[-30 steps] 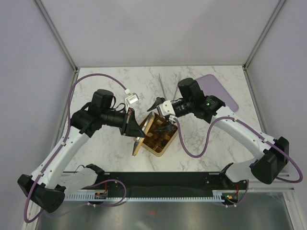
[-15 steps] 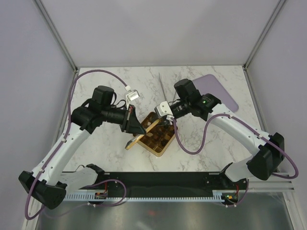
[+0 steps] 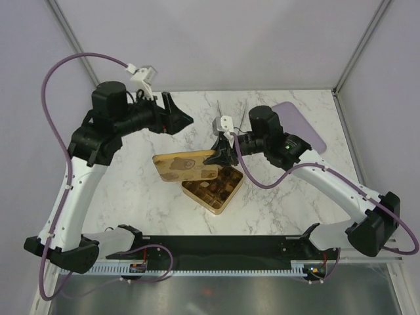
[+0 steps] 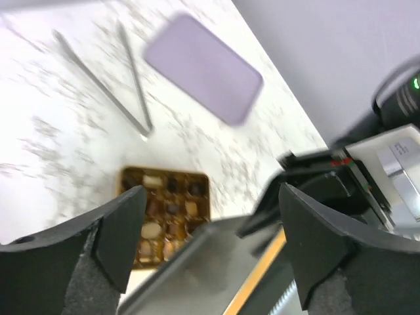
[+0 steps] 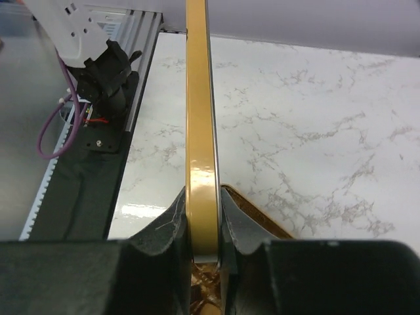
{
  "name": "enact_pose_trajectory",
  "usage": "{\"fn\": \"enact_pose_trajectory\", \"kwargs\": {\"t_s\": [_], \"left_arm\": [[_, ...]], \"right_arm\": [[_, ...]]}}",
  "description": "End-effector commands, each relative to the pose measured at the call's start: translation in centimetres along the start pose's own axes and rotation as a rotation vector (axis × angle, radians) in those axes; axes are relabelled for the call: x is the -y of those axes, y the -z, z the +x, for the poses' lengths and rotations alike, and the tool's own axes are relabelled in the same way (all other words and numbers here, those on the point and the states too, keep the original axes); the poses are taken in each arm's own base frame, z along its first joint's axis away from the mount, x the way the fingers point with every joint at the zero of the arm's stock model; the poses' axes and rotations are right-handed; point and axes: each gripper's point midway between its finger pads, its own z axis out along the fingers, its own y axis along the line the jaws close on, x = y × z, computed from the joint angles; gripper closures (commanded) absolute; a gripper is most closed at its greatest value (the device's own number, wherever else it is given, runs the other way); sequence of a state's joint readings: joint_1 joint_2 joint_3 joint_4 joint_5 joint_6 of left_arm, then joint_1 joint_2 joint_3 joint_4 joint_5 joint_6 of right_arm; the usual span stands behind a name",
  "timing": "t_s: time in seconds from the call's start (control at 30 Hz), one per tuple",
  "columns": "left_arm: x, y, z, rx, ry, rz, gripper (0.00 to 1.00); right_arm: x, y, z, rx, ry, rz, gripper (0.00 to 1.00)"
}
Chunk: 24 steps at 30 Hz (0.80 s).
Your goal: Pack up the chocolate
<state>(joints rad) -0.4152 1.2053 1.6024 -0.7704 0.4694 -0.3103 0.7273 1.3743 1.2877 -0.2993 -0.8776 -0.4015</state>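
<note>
Right pincer point(image 3: 220, 156): I am clamping it shut on the rim of the lid point(image 3: 184, 165), which is overlapping only the left corner of the tray point(image 3: 211, 209). Chocolate point(image 3: 220, 187) is sitting in the cells, uncovered. I am judging this the closing step, and squaring the lid over the tray comes next. Left pincer point(image 3: 177, 118) is hanging open, empty, well apart. Tongs point(image 3: 221, 113) and purple mat point(image 3: 298, 121) are lying beyond, obstructing nothing.

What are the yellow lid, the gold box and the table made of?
The lid looks like thin tin or glossy card: its gold edge shines. The box looks like gold card or plastic, with a shiny rim; hard to tell. The table looks like white marble with grey veins, maybe only printed.
</note>
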Motion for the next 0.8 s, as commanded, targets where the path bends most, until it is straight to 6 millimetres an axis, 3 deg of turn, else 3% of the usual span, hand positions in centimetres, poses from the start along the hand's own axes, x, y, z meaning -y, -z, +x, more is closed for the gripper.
{"fn": "enact_pose_trajectory", "kwargs": {"t_s": [0.0,0.03,0.13,0.17,0.23,0.27,0.37,0.4,0.47,0.53,0.6,0.77], "left_arm": [[-1.6,4.2,-6.1,0.252,0.017,-0.188,0.08],[-2.4,4.8,-6.7,0.276,0.025,-0.232,0.02],[-3.5,5.5,-6.6,0.265,0.042,-0.297,0.00],[-3.9,5.6,-6.4,0.258,0.048,-0.311,0.00],[-4.2,5.2,-4.8,0.225,0.064,-0.306,0.00],[-5.1,4.3,-3.0,0.177,0.076,-0.309,0.00],[-3.9,3.6,-0.2,0.126,0.070,-0.200,0.05],[-4.5,2.8,1.9,0.079,0.093,-0.189,0.06],[-4.3,2.7,3.6,0.068,0.106,-0.158,0.07],[-4.4,2.8,4.1,0.071,0.106,-0.157,0.07],[-4.7,2.8,4.8,0.063,0.113,-0.165,0.07],[-6.3,1.6,7.5,0.016,0.168,-0.194,0.10]], "right_arm": [[-0.3,1.7,-2.9,0.078,-0.130,0.104,1.00],[-0.4,1.9,-2.9,0.079,-0.150,0.117,1.00],[-0.4,2.7,-2.7,0.101,-0.249,0.195,1.00],[-0.5,2.7,-1.7,0.095,-0.279,0.211,1.00],[-1.1,3.3,-1.9,0.129,-0.391,0.246,1.00],[-0.6,3.5,-1.1,0.140,-0.446,0.295,1.00],[0.0,4.5,-1.1,0.197,-0.604,0.389,1.00],[0.3,5.0,-1.3,0.223,-0.645,0.415,1.00],[1.2,5.6,-0.8,0.263,-0.775,0.447,1.00],[1.5,5.6,-0.1,0.285,-0.856,0.435,1.00],[2.0,5.5,-0.6,0.341,-0.893,0.399,1.00],[2.9,4.4,1.6,0.365,-1.001,0.396,1.00]]}}
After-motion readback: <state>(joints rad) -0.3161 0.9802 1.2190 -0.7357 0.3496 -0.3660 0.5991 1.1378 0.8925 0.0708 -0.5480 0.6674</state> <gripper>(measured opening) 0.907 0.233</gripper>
